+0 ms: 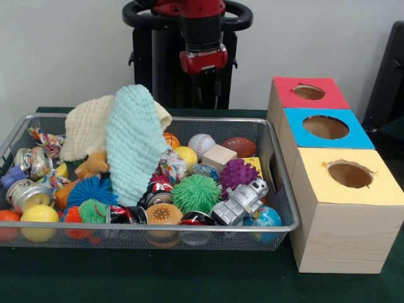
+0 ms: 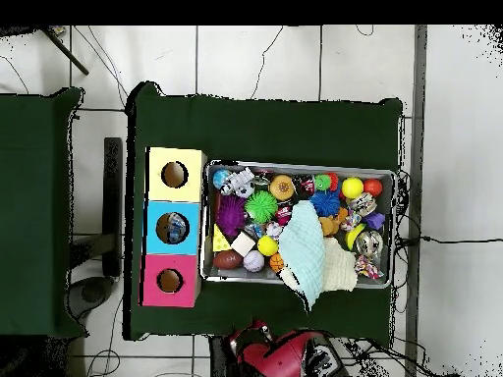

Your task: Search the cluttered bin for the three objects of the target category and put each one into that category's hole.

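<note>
On the green-covered bench (image 1: 189,278), the wire bin (image 1: 151,226) is crammed with toys. Nearest the front rim lie a yellow ball (image 1: 39,214), a crushed can (image 1: 28,191), a silver toy robot (image 1: 242,201) and a small globe (image 1: 266,217). Just behind them sit a green spiky ball (image 1: 196,193), a blue spiky ball (image 1: 91,189) and a purple spiky ball (image 1: 237,173). Farther back are a wooden block (image 1: 219,156), a baseball (image 1: 201,144), a brown football (image 1: 239,146) and a small basketball (image 1: 171,139). A mint-green cloth (image 1: 134,148) drapes over a cream cloth (image 1: 88,126), heaped above the pile. Beside the bin stands a row of three wooden boxes, each with a round hole on top: yellow box (image 1: 350,177) nearest, then blue box (image 1: 326,128), then red box (image 1: 308,92). The gripper (image 1: 207,95) hangs beyond the bin's far edge, well above it; its fingers are apart.
</note>
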